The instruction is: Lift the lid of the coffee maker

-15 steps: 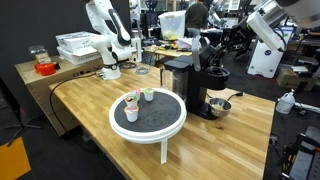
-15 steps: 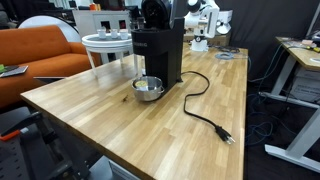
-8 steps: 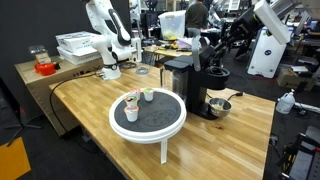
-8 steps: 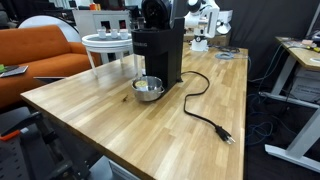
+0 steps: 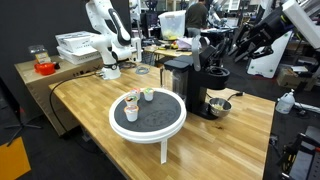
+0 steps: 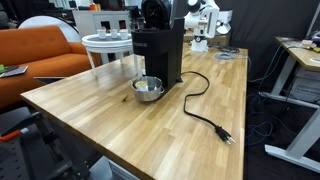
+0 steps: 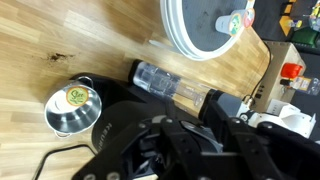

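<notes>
The black coffee maker (image 5: 190,88) stands on the wooden table by the round white table; it also shows in the other exterior view (image 6: 158,55). Its silver-rimmed lid (image 5: 178,63) stands open on top. My gripper (image 5: 237,54) hangs in the air to the right of the machine, clear of the lid. In the wrist view my gripper (image 7: 200,135) looks down on the machine's dark top, fingers apart and holding nothing. The lid is hard to tell from the dark body there.
A shiny metal bowl (image 5: 219,105) sits against the machine's base (image 6: 147,88) (image 7: 73,110). The round white table (image 5: 147,115) holds small cups. A black power cord (image 6: 205,110) runs across the wood. A white robot arm (image 5: 105,35) stands behind.
My arm's upper links have swung to the right in the exterior view. The gripper has moved right, away from the coffee maker; the lid has not moved.
</notes>
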### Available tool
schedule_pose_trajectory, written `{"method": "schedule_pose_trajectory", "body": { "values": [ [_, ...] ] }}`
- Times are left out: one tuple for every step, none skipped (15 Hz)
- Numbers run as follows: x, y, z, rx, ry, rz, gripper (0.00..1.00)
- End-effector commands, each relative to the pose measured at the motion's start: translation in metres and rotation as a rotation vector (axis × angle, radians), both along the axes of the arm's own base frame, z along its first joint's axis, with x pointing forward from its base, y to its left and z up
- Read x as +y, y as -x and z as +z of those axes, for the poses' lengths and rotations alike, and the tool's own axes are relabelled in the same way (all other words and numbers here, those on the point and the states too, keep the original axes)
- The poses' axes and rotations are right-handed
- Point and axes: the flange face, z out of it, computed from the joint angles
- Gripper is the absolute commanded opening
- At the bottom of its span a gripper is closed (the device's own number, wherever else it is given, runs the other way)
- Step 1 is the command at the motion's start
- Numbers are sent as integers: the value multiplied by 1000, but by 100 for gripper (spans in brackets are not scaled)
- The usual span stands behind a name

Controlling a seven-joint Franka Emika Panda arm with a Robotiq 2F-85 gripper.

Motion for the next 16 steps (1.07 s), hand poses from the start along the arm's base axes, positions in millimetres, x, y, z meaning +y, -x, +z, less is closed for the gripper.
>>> {"method": "schedule_pose_trajectory", "body": {
  "values": [
    [-15, 12, 5, 106, -65, -46, 68],
    [-21, 19, 8, 158, -107, -65, 76],
    [-28, 24, 11, 192, -130, -90, 82],
    [-38, 31, 19, 206, -147, -105, 90],
    [-48, 40, 28, 219, -154, -126, 96],
    [-60, 50, 37, 234, -158, -151, 99],
    [-49, 34, 27, 198, -144, -117, 85],
    [-58, 43, 36, 204, -153, -133, 93],
    [-61, 49, 41, 205, -159, -137, 99],
    [-61, 51, 42, 206, -162, -138, 100],
    [-59, 52, 41, 211, -162, -138, 100],
    [-59, 51, 40, 215, -161, -138, 100],
    [-59, 51, 39, 218, -161, -139, 100],
    [-59, 50, 38, 220, -162, -139, 100],
    [-59, 50, 38, 220, -162, -139, 100],
    [-59, 50, 38, 221, -162, -139, 100]
  ]
}}
